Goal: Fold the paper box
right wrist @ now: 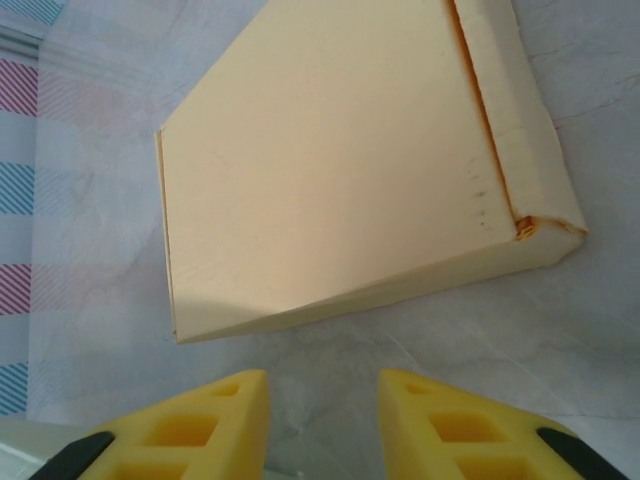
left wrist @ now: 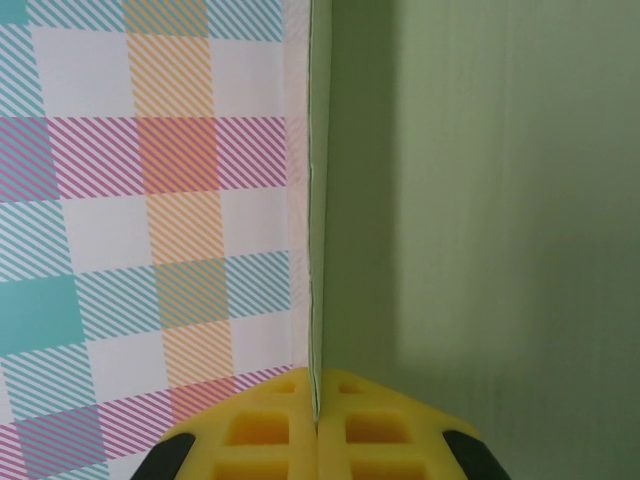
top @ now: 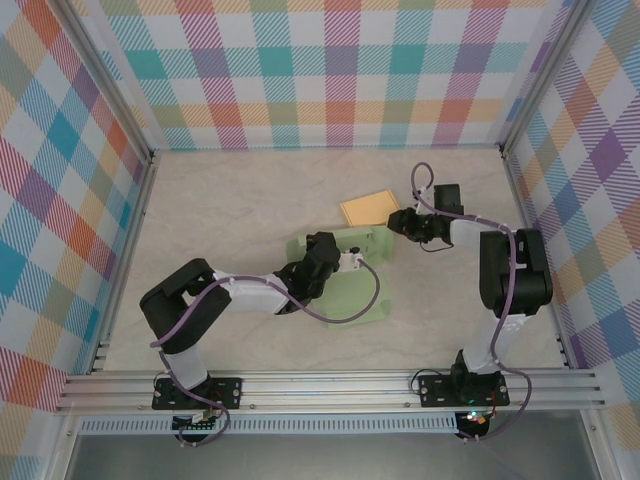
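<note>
Green box (top: 347,298) lies mostly flat, folding barely begun; my left jaws pinch its panel edge, right jaws spread above yellow box (right wrist: 330,170).

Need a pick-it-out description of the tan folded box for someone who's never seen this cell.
On the pale marbled table inside the plaid-walled cell, look just right of centre, toward the back wall. The tan box lies flat there, directly ahead of the open right claw. Unlike the larger pale green sheet beside it, pinched by the left claw, it is small, yellowish-orange and untouched.
</note>
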Motion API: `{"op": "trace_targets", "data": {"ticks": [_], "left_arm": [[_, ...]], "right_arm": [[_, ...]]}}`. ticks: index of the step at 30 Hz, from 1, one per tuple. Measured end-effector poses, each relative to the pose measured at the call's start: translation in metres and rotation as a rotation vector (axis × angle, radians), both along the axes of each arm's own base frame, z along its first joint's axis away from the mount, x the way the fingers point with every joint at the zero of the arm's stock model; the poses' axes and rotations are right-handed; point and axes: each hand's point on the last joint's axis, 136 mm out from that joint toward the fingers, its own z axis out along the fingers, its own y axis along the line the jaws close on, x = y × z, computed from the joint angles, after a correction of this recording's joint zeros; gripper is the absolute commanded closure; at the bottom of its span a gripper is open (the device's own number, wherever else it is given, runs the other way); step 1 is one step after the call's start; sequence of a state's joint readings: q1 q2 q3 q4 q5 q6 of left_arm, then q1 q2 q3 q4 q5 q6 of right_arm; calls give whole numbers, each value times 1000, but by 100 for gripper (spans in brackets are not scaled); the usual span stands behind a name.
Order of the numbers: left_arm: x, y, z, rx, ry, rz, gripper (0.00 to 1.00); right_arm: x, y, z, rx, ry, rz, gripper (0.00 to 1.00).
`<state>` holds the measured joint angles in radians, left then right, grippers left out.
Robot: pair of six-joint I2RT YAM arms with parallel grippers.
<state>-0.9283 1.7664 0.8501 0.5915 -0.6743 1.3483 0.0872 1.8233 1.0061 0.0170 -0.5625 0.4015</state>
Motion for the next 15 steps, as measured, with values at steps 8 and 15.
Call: {"op": "trace_targets", "data": {"ticks": [8,15], "left_arm": [[10,-6,-4,3,-30,3,100],[15,-11,8,-47,-61,-6,100]], "right_arm": [[-9,3,6,29,-10,19,65],[-17,5,20,47,-49,34,65]]}}
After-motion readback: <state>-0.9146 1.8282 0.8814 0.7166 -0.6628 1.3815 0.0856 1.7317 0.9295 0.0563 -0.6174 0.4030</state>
